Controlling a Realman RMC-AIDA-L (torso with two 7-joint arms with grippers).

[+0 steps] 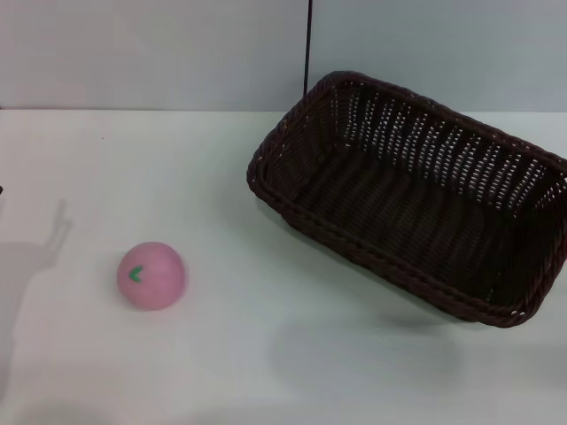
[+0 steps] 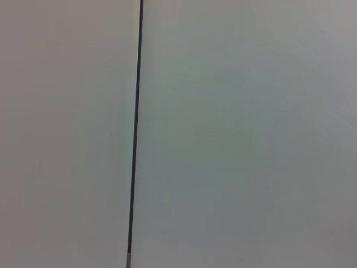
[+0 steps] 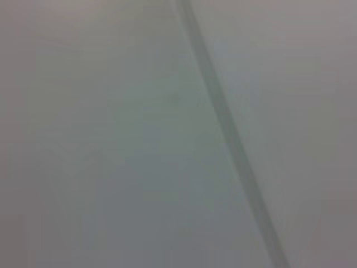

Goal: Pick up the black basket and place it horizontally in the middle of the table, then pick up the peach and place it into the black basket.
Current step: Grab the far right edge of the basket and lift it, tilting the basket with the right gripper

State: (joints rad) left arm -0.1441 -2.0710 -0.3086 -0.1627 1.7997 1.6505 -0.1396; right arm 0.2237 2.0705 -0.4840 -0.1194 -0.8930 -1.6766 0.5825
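The black basket [image 1: 416,199] is at the right of the head view, set at a slant, its open side facing me and empty. It rests on the white table [image 1: 266,354], with a soft shadow in front of it. Its right end runs out of the picture. The pink peach [image 1: 151,275] lies on the table at the front left, well apart from the basket. Neither gripper shows in any view. Both wrist views show only a pale wall with a dark seam [image 2: 134,139].
A pale wall [image 1: 159,53] with a thin dark vertical seam [image 1: 308,44] stands behind the table's far edge. An arm's shadow [image 1: 35,266] falls on the table at the far left.
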